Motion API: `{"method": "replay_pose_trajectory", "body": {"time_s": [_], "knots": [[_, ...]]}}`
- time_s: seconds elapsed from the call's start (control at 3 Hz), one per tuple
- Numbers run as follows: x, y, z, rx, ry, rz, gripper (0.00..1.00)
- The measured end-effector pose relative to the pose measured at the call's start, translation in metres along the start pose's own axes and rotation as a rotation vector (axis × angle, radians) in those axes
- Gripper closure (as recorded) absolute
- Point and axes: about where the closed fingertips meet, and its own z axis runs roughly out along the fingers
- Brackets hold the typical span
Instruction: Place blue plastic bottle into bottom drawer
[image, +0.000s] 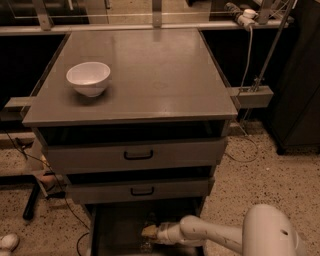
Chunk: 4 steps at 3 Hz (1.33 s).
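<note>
The grey metal cabinet filled the middle of the frame, its flat counter (150, 70) smooth and dully reflective. A round white bowl (88, 77), glossy and empty-looking, sat on the counter towards the upper left. Below the counter edge were two shallow grey drawers, the top drawer (175, 152) and the middle drawer (175, 189), each with a thin black bar handle at its centre.

The bottom drawer (94, 235) stood pulled out at the lower edge of the frame, a deep tray with a grey side wall and a dark, shadowed floor. The robot's arm (220, 239), a smooth white tube with rounded joints, reached in from the lower right. Its pale tan gripper (149, 231) sat low inside the bottom drawer, near the middle. Whether the gripper was open or closed could not be told in the shadow.

Just below the gripper, against the drawer floor, lay a faint clear glint that was probably the blue plastic bottle (146, 245). Its ribs, cap and label were not legible, nor was any contact with the gripper.

Speckled terrazzo floor (260, 180) surrounded the cabinet.
</note>
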Motion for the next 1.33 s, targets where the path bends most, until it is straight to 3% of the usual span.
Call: {"method": "replay_pose_trajectory", "body": {"time_s": [0.33, 1.33], "knots": [[-0.0001, -0.0001, 0.0001, 0.0, 0.0, 0.0, 0.82], [0.0, -0.0001, 0.0002, 0.0, 0.0, 0.0, 0.11]]}}
